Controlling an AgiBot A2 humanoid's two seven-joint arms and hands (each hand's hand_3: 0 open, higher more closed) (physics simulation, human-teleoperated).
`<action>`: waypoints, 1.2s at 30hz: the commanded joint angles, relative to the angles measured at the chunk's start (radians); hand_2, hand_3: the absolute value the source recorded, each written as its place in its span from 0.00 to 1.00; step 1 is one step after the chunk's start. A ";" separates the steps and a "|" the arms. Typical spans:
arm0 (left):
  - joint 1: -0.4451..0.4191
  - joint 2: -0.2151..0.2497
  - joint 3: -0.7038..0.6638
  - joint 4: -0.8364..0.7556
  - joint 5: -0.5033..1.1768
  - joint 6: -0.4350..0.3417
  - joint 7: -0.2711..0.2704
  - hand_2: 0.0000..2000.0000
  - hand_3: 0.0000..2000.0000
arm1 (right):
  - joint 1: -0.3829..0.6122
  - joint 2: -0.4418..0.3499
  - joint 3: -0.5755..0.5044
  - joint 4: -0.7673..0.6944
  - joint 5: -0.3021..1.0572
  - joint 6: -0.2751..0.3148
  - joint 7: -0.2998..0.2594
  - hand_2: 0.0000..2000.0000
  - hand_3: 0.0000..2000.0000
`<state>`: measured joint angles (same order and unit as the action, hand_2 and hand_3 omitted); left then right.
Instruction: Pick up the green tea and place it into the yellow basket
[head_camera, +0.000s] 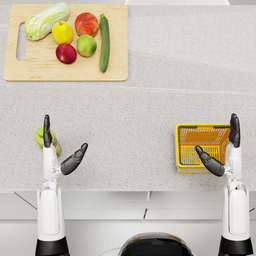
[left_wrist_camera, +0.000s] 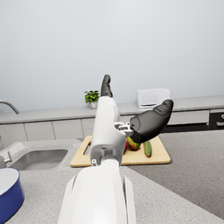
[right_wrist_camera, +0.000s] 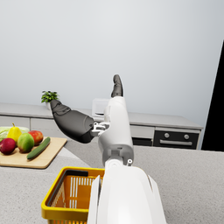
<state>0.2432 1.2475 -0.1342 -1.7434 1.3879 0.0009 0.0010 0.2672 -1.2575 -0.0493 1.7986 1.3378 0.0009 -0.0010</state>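
Note:
The green tea bottle (head_camera: 39, 138), yellow-green with a lighter cap, stands on the counter at the left, mostly hidden under my left hand (head_camera: 60, 150). That hand is raised above it, fingers spread, holding nothing; it also shows in the left wrist view as the left hand (left_wrist_camera: 140, 118). The yellow basket (head_camera: 185, 131) sits on the counter at the right, with nothing visible inside. My right hand (head_camera: 222, 150) hovers over its right side, fingers apart and holding nothing. In the right wrist view the right hand (right_wrist_camera: 83, 120) is above the basket (right_wrist_camera: 65, 199).
A wooden cutting board (head_camera: 30, 70) at the back left carries a cabbage (head_camera: 46, 20), a pear (head_camera: 62, 32), apples (head_camera: 86, 23) and a cucumber (head_camera: 104, 42). The counter's front edge (head_camera: 125, 191) runs just below both hands. A sink (left_wrist_camera: 37, 158) and blue bowl (left_wrist_camera: 8, 194) lie leftward.

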 joint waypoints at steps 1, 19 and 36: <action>0.004 -0.002 -0.177 0.034 0.023 0.000 0.000 0.00 0.00 | 0.014 -0.001 -0.050 -0.007 0.012 0.000 0.000 0.00 0.00; 0.088 0.019 -0.062 0.619 0.081 -0.001 -0.001 0.00 0.00 | -0.059 -0.027 0.050 0.058 0.041 -0.001 0.001 0.00 0.00; 0.297 0.044 -0.040 1.031 0.081 -0.017 -0.005 1.00 0.98 | -0.070 -0.055 0.072 0.061 0.041 -0.001 0.001 0.00 0.00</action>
<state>0.5252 1.2941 -0.1692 -0.6747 1.4695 -0.0063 -0.0070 0.1882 -1.3128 0.0205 1.8572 1.3793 0.0000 0.0000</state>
